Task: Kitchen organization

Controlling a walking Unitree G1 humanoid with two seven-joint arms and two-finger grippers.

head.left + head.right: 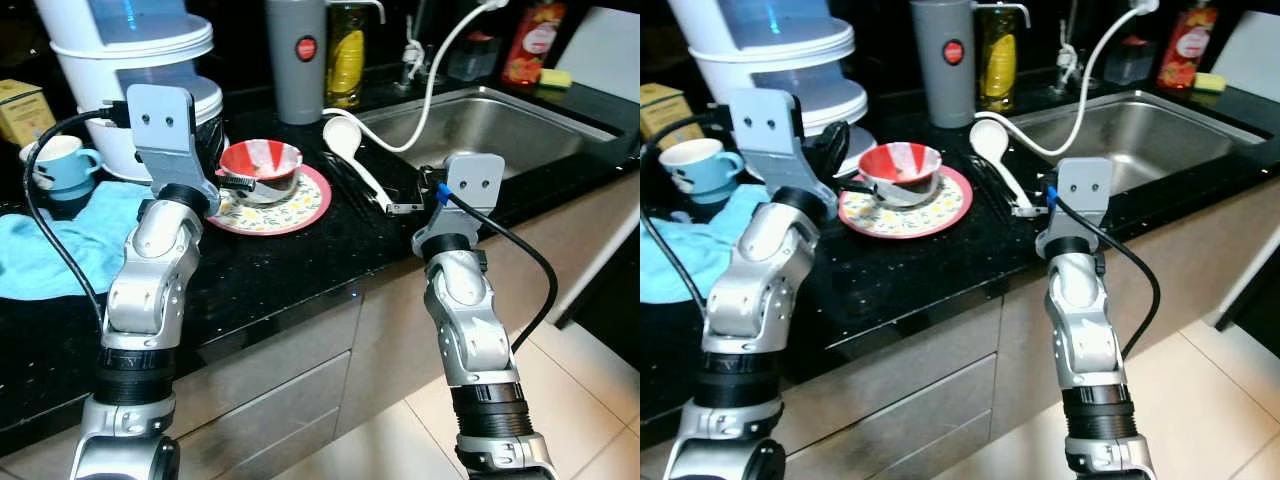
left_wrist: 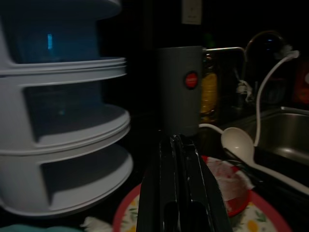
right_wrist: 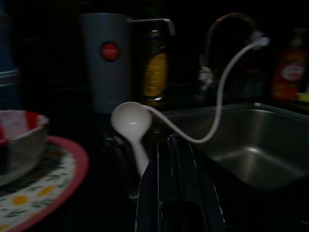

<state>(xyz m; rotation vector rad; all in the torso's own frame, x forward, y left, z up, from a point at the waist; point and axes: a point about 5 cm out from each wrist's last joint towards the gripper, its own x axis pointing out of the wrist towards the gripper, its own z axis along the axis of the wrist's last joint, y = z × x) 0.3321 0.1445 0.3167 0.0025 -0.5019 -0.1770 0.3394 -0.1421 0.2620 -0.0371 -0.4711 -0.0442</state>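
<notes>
On the black stone counter (image 1: 300, 265) stands one round plate (image 1: 300, 210) with a red rim and a flower pattern, and on it sits one red-and-white bowl (image 1: 262, 166). Just right of the plate lies one white ladle (image 1: 352, 150), its scoop toward the back wall and its handle running toward the counter's front edge. Behind these stand one tall grey jug (image 1: 296, 60) with a red round label and one bottle of yellow liquid (image 1: 346, 42) close beside it.

At the left back is one white stacked storage container of several tiers. In front of it one blue-and-white cup (image 1: 60, 160) sits near a light blue cloth (image 1: 60, 240) spread on the counter. One steel sink (image 1: 500, 125) takes up the right side, with one white hose (image 1: 440, 70) curving from the tap down to the counter beside the ladle. One red bottle (image 1: 530, 40) and one yellow sponge (image 1: 556, 77) sit behind the sink.

The left gripper (image 1: 236, 181) reaches to the near left edge of the bowl, its two black fingers (image 2: 181, 193) pressed together. The right gripper (image 1: 405, 207) hovers by the end of the ladle's handle, its fingers (image 3: 176, 188) also pressed together and holding nothing.
</notes>
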